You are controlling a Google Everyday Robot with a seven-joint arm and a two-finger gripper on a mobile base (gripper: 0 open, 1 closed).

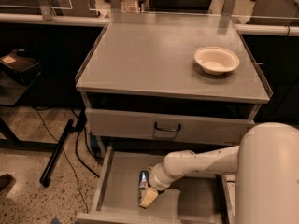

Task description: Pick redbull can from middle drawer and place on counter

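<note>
Below, claw (pixel 148 197) at redbull can (pixel 143 179), middle drawer (pixel 119 182) left half.

No writing, brand or number can be read anywhere, not even on the redbull can (pixel 143 179) lying in the middle drawer (pixel 120 183), with the end effector (pixel 148 197) just beside it.

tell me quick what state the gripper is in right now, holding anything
Gripper: down in the open middle drawer, right beside the redbull can; partly open; closing or holding the can cannot be told.
</note>
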